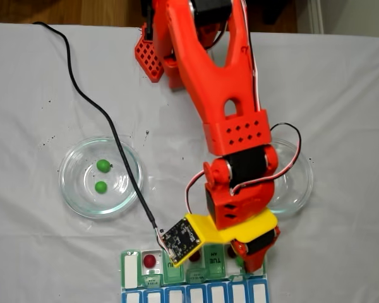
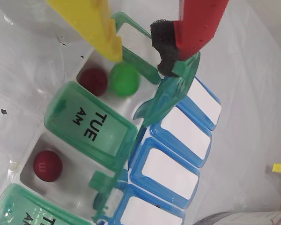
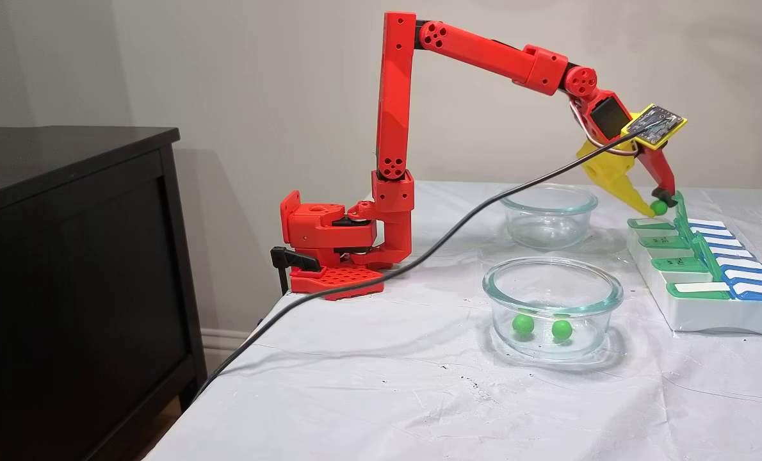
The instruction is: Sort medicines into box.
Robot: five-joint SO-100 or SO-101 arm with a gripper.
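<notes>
- Pill organizer (image 3: 707, 307): lies at the desk (image 3: 381, 384) edge farthest from the arm base (image 3: 333, 256); green lids and a blue-lidded row (image 2: 178, 154).
- Hand (image 2: 143, 58): yellow finger (image 2: 91, 23) and red, foam-padded finger (image 2: 168, 44) stand apart, just above an open compartment at the organizer's end.
- Green ball (image 2: 124, 79): between the fingertips; the fixed side view (image 3: 659, 207) shows it level with them above the organizer, contact unclear. A red ball (image 2: 94, 81) lies in that compartment.
- Second red ball (image 2: 48, 165): in the open compartment beyond the shut TUE lid (image 2: 91, 124).
- Glass dish (image 3: 605, 288): near the organizer, holding two green balls (image 3: 523, 324); open cloth surrounds it.
</notes>
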